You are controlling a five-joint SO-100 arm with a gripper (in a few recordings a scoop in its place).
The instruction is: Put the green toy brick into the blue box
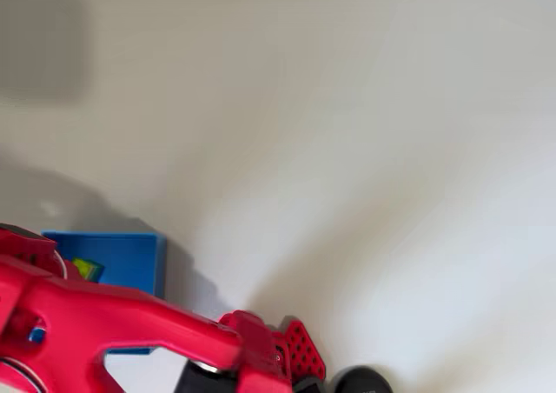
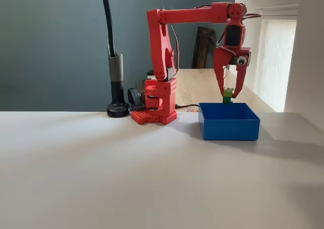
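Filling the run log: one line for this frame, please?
phase: carry-over-box | gripper: shut on green toy brick | brick: held just above blue box, not released | table: white

Dark teal wall [image 2: 50,41] behind white table [image 2: 101,178], bright window [image 2: 273,56] at right.

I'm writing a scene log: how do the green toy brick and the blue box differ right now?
The green toy brick is tiny; the blue box is far wider. The brick is lime over darker green, the box plain blue. The brick hangs in the hand above the box, which rests on the table. Both look like plastic.
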